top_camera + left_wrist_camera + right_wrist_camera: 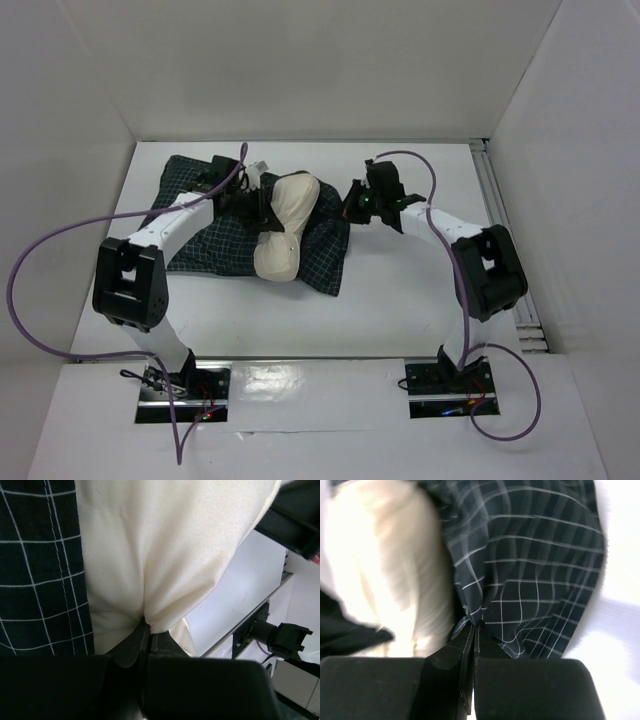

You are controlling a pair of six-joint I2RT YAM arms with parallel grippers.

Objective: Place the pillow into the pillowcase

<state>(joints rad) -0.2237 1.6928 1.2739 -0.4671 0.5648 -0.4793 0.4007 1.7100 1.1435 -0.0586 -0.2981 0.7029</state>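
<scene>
Left jaws pinch the pillow (150, 555), bare atop the pillowcase (535, 570) pinched by right jaws.

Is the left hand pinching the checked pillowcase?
No, the left hand is pinched shut on the cream pillow, with the pillowcase beside it.

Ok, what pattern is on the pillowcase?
The pillowcase is dark navy with a thin white grid check; clearest in the right wrist view.

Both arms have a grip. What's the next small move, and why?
Probably lift the right fingers a little, raising the pillowcase edge they pinch. The left fingers are shut on a fold of the pillow, which lies exposed on top of the pillowcase, so the opening likely needs lifting before the pillow can go in.
</scene>
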